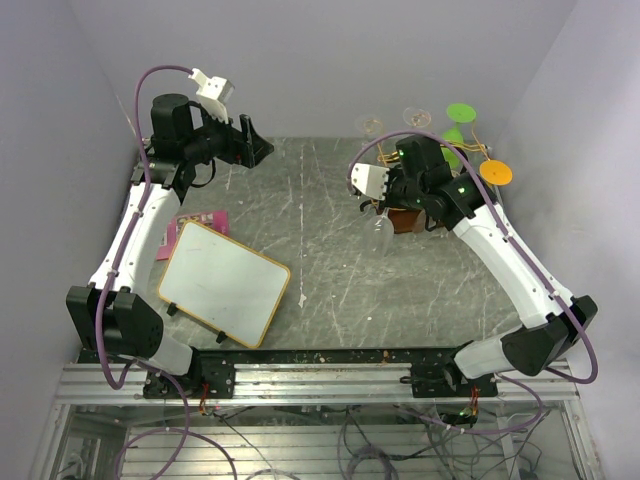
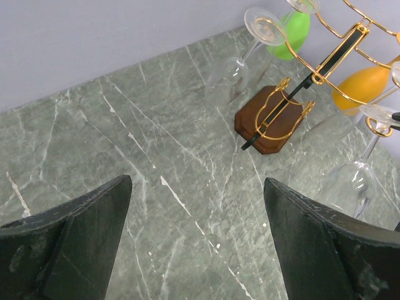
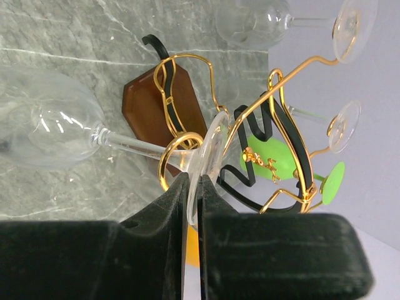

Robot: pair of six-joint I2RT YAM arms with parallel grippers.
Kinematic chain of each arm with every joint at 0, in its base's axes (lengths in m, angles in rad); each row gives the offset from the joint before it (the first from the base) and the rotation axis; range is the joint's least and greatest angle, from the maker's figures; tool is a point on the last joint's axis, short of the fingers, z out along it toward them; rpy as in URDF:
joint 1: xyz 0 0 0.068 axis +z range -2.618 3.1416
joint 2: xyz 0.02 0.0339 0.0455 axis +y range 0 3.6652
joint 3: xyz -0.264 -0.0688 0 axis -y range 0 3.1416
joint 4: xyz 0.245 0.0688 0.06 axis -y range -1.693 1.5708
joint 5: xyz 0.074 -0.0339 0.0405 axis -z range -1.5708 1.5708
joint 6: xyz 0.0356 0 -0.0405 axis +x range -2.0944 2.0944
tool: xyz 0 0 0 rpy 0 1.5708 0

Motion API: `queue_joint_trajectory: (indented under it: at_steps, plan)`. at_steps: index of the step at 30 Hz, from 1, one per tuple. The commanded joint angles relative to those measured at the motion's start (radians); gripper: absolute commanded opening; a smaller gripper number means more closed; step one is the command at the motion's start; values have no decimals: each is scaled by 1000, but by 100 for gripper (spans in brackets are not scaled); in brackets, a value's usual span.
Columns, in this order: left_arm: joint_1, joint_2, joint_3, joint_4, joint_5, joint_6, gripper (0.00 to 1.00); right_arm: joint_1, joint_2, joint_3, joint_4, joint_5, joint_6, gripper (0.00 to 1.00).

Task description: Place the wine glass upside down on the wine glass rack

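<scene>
Gold-wire wine glass rack (image 3: pixel 156 100): stem of wine glass (image 3: pixel 50 125) in its hook. Right hand (image 3: pixel 195 187): pinching foot. Left hand (image 2: pixel 197 184): wide, empty. Step: hanging. Next, probably: release foot, withdraw clear.

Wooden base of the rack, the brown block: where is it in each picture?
Top view: the wooden base is right of the middle, partly hidden under the right arm.
Left wrist view: upper right.
Right wrist view: upper middle, a little left, above the right claw.
Shared landmark: the green glass, close by in all three.
</scene>
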Motion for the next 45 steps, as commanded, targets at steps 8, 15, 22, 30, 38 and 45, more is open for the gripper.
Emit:
queue_joint_trajectory:
  at_steps: [8, 15, 22, 30, 38, 45]
  plan:
    - [10, -18, -8, 35, 24, 18, 97, 5, 5, 0, 7, -14, 0, 14]
    - [10, -15, -11, 35, 22, 22, 97, 5, 5, -1, 5, -11, -2, 15]
    - [10, -21, -17, 38, 21, 21, 97, 5, 2, 0, 0, -12, 0, 19]
    - [10, -36, -31, 40, 16, 27, 97, 5, -2, -1, -2, -21, 2, 23]
    - [9, -49, -34, 34, 9, 40, 97, 4, -12, -12, -1, -26, 3, 26]
    - [9, -66, -40, 25, -3, 60, 98, 3, -26, -29, 3, -28, 2, 28]
